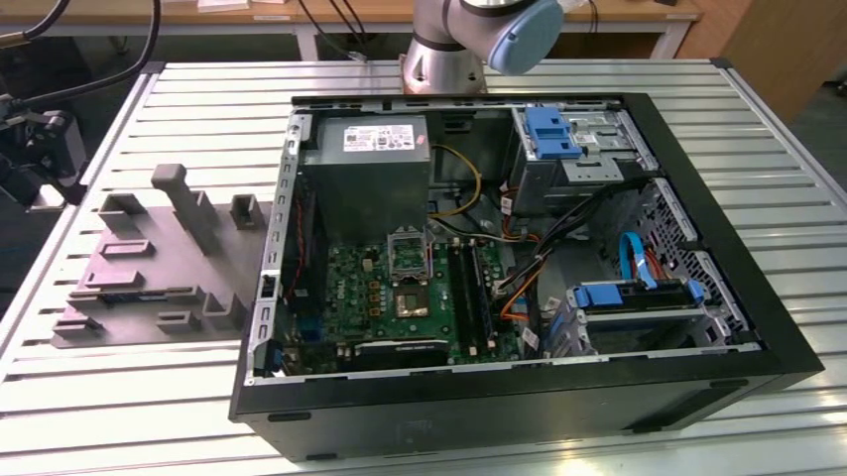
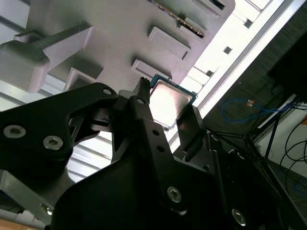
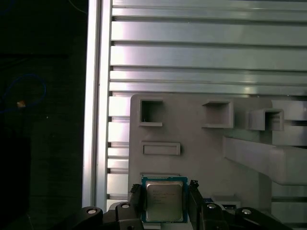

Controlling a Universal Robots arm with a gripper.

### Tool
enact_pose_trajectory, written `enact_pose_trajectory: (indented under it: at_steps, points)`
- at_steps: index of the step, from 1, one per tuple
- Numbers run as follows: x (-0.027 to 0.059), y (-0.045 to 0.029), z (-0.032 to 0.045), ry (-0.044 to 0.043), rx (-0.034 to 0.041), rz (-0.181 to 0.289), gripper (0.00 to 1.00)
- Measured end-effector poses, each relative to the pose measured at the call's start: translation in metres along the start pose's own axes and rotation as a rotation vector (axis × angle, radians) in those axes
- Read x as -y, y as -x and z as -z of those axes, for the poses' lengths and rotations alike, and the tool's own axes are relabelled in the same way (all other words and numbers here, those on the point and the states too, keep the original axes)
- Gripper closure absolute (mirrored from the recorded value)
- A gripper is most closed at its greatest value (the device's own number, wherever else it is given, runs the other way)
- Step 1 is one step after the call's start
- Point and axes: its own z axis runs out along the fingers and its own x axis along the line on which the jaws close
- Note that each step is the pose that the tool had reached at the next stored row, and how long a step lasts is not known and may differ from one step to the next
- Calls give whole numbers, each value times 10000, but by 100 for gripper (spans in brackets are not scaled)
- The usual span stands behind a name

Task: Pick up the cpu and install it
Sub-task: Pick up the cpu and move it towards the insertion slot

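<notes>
item: small flat square cpu (image 3: 164, 203), pale silvery metal lid on a thin green board, smooth and faintly reflective.

location: in the first wrist view, between the fingers of the black jointed metal tool (image 3: 164, 188), over the grey moulded plastic holder (image 3: 201, 139). it appears lifted clear of its pocket, though the gap is hard to judge.

tool state: set narrow, fingers (image 3: 194, 194) pressing two opposite edges of the cpu, lid face up and uncovered.

handling note (judgement): the step in hand is the carry. grip belongs on the board edges alone, light and even, with the chip level so it cannot pivot or slip. the underside contacts should touch nothing.

surroundings: holder matt, with square pockets and upright ribs. ribbed aluminium worktop (image 3: 201, 52), shiny slats. in the exterior view, open black steel computer case (image 1: 741, 327) holding a green motherboard (image 1: 384, 307) and a dark square metal-framed socket (image 1: 409, 254), the case right beside the holder.
</notes>
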Motion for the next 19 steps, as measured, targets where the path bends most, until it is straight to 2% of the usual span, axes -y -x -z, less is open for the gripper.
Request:
enact_pose_trajectory:
  at_steps: [9, 19]
  points:
    - [-2, 0, 48, -1, -1, 0, 53]
    - [-8, 1, 192, 0, -1, 0, 53]
